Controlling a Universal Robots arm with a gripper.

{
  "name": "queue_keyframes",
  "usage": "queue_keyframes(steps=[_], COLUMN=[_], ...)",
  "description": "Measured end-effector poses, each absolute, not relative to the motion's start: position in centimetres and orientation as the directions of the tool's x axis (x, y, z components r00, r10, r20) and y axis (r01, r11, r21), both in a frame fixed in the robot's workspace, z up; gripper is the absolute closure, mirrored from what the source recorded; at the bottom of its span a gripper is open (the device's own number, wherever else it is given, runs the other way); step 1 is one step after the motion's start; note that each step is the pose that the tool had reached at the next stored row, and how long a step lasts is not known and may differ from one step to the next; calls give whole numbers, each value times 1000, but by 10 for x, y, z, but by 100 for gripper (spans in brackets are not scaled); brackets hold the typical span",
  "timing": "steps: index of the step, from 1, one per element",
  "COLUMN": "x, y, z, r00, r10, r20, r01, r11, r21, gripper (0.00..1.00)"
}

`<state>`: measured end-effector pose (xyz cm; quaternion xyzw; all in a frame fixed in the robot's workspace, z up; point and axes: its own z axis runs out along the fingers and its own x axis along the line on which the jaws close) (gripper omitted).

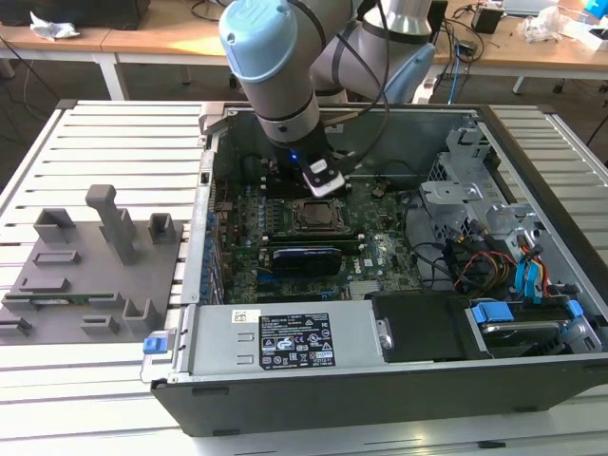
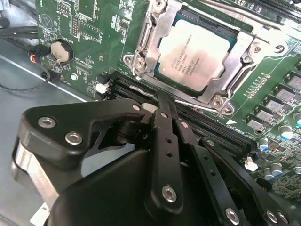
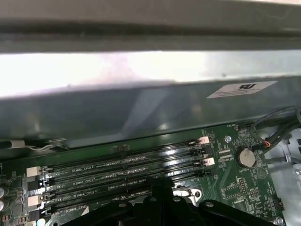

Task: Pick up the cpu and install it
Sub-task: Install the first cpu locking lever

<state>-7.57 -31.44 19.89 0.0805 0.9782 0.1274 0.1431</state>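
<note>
the cpu (image 2: 196,52) sits in the socket frame (image 2: 151,29); gripper (image 2: 162,101) jaws pressed together, empty.

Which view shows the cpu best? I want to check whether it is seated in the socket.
The second wrist view: the cpu fills the socket frame, its pale top unobstructed, with the gripper just beside it. In the exterior view the cpu is a small square on the motherboard below the arm.
</note>
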Motion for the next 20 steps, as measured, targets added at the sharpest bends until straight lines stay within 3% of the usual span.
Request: queue_keyframes(steps=[20], x=[-79], y=[-310], z=[193], r00=[-926], r10=[273], r20=[-260], r01=[201], r11=[941], r21=[272], gripper=[89])
